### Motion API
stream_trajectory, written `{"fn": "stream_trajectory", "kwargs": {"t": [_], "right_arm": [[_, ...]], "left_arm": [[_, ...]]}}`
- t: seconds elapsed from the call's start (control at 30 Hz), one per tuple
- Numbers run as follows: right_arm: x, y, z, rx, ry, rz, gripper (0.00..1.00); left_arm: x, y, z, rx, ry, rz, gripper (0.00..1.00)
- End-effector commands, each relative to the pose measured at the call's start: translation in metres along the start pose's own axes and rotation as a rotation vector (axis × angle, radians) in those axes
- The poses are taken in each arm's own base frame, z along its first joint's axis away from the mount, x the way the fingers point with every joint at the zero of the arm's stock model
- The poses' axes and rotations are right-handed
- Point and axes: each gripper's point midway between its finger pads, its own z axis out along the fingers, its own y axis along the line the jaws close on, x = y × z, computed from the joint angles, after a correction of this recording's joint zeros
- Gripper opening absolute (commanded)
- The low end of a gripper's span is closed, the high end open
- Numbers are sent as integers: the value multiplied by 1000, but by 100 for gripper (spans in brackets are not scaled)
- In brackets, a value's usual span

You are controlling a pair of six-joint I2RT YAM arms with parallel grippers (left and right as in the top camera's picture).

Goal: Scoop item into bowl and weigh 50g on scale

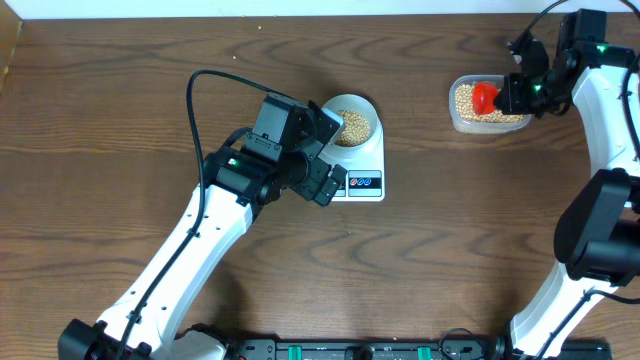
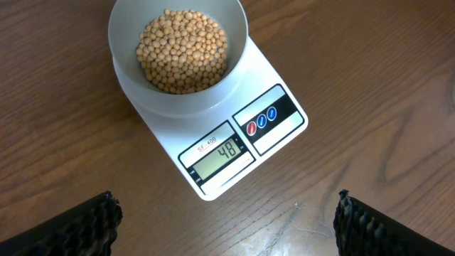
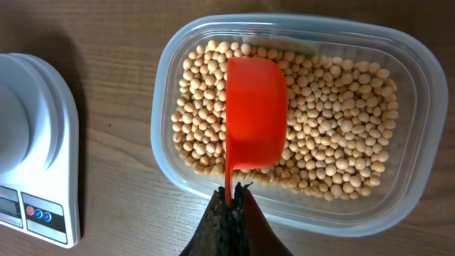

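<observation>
Your right claw pinches the handle of the orange scoop, whose long axis runs straight up the frame from the claw, over the soybeans in the clear tub. The target lies to its left: the pale bowl, partly filled with beans, sits on the white scale mid-frame on the surface, its display reading 48. Your left claw hangs spread and empty just beside the scale, so probably only a few beans are needed.
</observation>
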Motion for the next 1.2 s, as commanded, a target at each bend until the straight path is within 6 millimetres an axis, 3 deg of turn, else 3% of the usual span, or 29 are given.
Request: {"fn": "stream_trajectory", "kwargs": {"t": [0.0, 0.63, 0.77, 1.17], "right_arm": [[-5, 3, 4, -32, -11, 14, 1], [-13, 16, 3, -115, -49, 6, 1], [-13, 12, 1, -112, -55, 14, 1], [-15, -8, -34, -282, -150, 118, 1]], "left_arm": [[2, 1, 2, 4, 10, 11, 98], [2, 1, 2, 4, 10, 11, 98], [2, 1, 2, 4, 10, 11, 98], [2, 1, 2, 4, 10, 11, 98]]}}
